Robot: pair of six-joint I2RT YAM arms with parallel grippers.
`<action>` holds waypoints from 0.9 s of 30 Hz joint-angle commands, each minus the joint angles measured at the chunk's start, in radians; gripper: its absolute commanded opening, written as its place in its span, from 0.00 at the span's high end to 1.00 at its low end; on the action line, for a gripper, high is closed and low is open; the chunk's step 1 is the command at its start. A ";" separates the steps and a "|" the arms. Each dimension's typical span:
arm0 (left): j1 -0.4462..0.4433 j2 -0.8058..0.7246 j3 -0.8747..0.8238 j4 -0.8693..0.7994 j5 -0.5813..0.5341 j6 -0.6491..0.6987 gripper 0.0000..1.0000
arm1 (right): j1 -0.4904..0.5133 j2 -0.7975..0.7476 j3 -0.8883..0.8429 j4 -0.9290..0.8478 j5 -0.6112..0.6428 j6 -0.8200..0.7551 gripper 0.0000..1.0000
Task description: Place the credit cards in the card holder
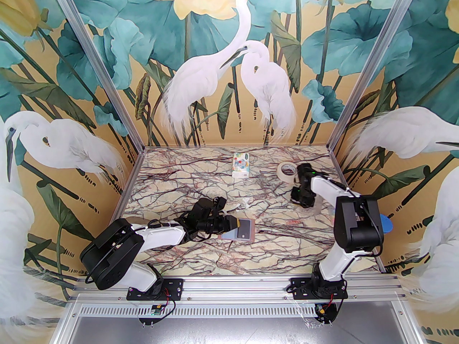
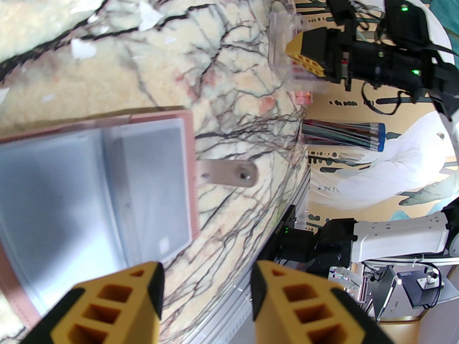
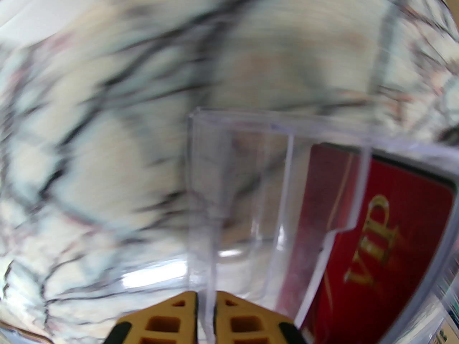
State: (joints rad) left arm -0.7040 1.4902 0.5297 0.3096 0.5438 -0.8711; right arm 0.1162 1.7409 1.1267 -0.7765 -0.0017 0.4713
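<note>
The card holder (image 1: 247,230) lies open on the marble table, pink edge around a pale blue lining (image 2: 53,192). A pale grey credit card (image 2: 150,188) rests flat on its right half. My left gripper (image 2: 206,288) hovers open just beside the holder's near edge, nothing between its yellow fingers. At the right, my right gripper (image 3: 206,310) is shut on the thin side wall of a clear plastic box (image 3: 251,177). A red card marked VIP (image 3: 376,235) stands inside that box. From above, the right gripper (image 1: 304,202) points down at the table's right side.
A white patterned tissue pack (image 1: 241,164) and a tape roll (image 1: 287,170) sit near the back. A multicoloured striped pack (image 2: 340,136) with a blue end lies at the table's right edge. The holder's snap tab (image 2: 229,174) sticks out flat on the marble.
</note>
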 commanded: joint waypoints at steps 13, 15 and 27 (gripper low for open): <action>0.018 -0.028 -0.034 -0.020 -0.030 0.017 0.55 | 0.358 0.070 0.070 -0.038 -0.008 0.089 0.85; 0.017 -0.030 -0.038 -0.019 -0.030 0.015 0.55 | 0.367 0.065 0.084 -0.052 -0.001 0.089 0.80; 0.020 -0.033 -0.041 -0.018 -0.033 0.016 0.55 | 0.367 -0.039 0.197 -0.187 0.095 0.029 0.66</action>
State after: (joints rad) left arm -0.6926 1.4780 0.4992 0.3023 0.5293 -0.8711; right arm 0.4843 1.7527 1.2774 -0.8989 0.0265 0.5365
